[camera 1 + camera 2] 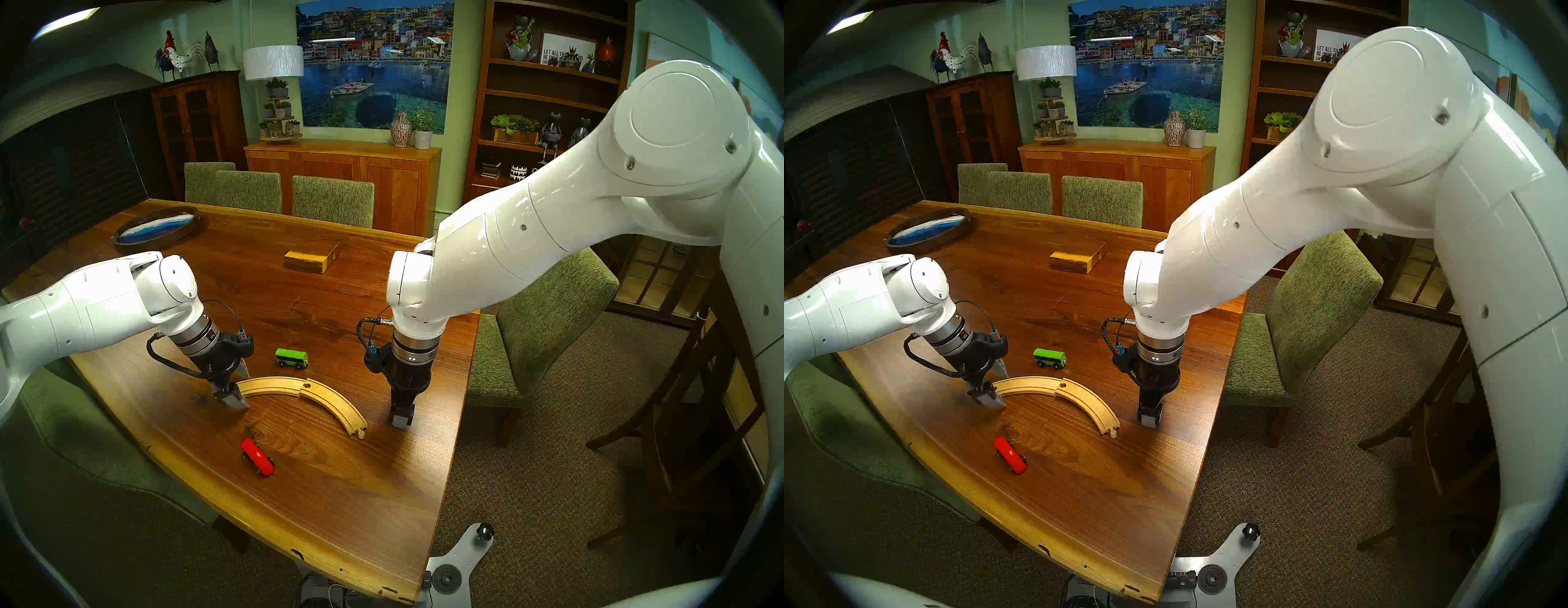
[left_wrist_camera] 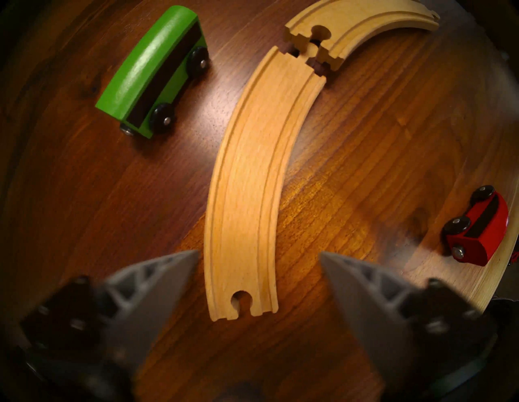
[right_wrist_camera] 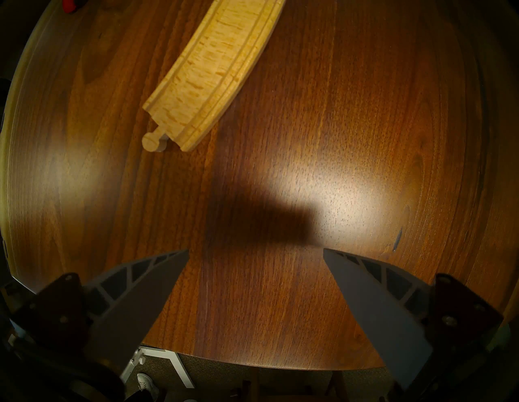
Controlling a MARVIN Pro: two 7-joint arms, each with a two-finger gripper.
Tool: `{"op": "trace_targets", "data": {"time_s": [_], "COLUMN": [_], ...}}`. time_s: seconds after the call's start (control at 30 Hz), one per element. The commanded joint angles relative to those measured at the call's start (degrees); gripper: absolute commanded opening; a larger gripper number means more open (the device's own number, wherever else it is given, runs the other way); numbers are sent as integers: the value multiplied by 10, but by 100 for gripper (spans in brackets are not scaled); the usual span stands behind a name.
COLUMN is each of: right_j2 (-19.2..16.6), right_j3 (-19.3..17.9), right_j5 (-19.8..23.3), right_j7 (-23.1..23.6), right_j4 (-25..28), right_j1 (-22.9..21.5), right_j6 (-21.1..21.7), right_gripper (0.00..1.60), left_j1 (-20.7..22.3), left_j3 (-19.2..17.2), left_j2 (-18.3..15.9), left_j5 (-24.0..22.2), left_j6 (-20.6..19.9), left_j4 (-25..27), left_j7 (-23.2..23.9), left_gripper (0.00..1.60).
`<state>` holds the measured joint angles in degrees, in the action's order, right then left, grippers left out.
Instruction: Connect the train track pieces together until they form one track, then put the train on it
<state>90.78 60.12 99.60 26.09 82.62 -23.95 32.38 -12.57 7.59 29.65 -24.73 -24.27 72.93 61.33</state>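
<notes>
Dining room: dark wooden table (image 1: 297, 297) is carrying the work; green upholstered chairs are standing along its far and right sides. A yellow-brown wooden block (image 1: 312, 257) is lying toward the far side, an oval tray (image 1: 157, 227) at the far left.

The two curved track pieces are lying as one arc: left piece (image 1: 271, 386), right piece (image 1: 335, 403). In the left wrist view the peg is sitting in the socket, but the ends are meeting at an angle, a gap showing at the seam (image 2: 309, 53).

My left gripper (image 1: 237, 388) is hovering over the left piece's free socket end, fingers spread wide on either side, gripping nothing.

My right gripper (image 1: 402, 418) is pointing down just right of the arc's near peg end, fingers wide apart, empty.

Green car (image 1: 292, 358) is standing just beyond the arc; red car (image 1: 257, 457) is sitting nearer, off the track.
</notes>
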Motion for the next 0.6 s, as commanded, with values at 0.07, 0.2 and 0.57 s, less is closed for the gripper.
{"op": "trace_targets", "data": {"time_s": [0.07,0.2,0.57], "right_j2": [-3,-3,-3], "right_j3": [-5,-5,-5], "right_j5": [1,1,1], "right_j7": [1,1,1], "right_j4": [-3,-3,-3], "right_j1": [-13,-13,-13], "right_j6": [0,0,0], "right_gripper": [160,160,160], "left_j1": [5,3,1], "left_j3": [-1,0,-3], "left_j2": [9,9,9], "left_j5": [11,15,15], "left_j6": [-4,-6,-19], "left_j4": [-10,-9,-7], "left_j7": [-11,-18,-21], "left_gripper": [0,0,0]}}
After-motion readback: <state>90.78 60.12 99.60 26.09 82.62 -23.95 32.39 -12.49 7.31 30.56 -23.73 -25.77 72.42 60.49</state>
